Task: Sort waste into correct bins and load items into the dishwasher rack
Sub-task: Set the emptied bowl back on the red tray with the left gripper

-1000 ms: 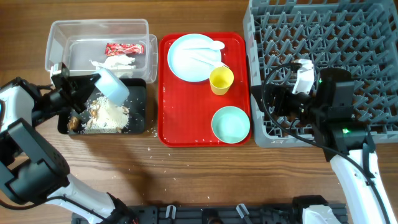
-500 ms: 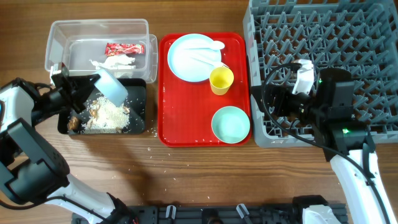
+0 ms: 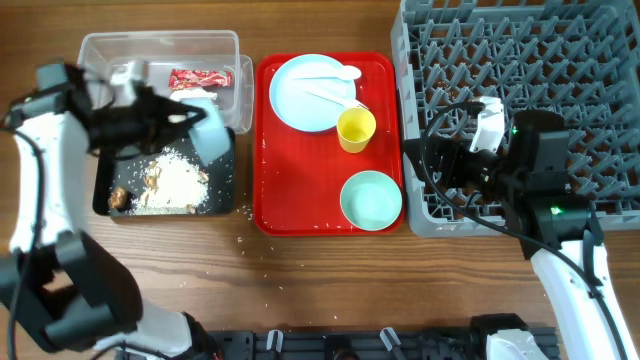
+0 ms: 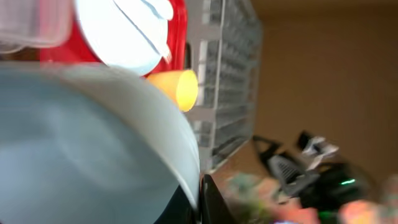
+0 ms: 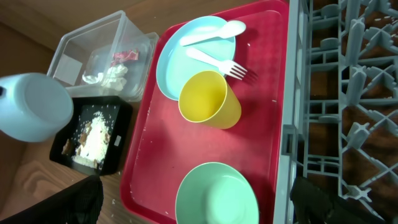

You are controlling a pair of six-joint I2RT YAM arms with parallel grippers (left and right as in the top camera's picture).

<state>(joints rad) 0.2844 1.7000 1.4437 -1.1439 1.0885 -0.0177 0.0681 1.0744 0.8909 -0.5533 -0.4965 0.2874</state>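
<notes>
Near spill: loose rice grains (image 3: 245, 240) lie on the surface (image 3: 400, 285) between its near edge and the black bin (image 3: 226, 196).
Second bowl (image 3: 371, 199): upright at the near end of the red tray (image 3: 290, 215).
Right tool (image 3: 442, 165): fingers spread, holding nothing, over the near left corner of the dishwasher rack (image 3: 560, 60).
Food scraps (image 3: 170, 185): piled inside the black bin, left of the tray.
Left tool (image 3: 190, 118): I pinch the rim of the first bowl (image 3: 210, 138), which is tilted in the air above the black bin's far right corner.
Step in hand: by my judgement, moving this bowl across to the red tray.
Method: I hold the tilt over the black bin until nothing drops; I cannot tell whether the inside is clean. I then lift clear of the yellow cup (image 3: 355, 129), cross to the tray, and seat the bowl upright on it, apart from my right tool.
Far items: plate (image 3: 295, 100) with spoon (image 3: 335, 75) and fork (image 3: 335, 97) at the tray's far end.
Far left corner: wrapper (image 3: 187, 78) and tissue (image 3: 180, 100) inside the clear bin (image 3: 100, 50).
</notes>
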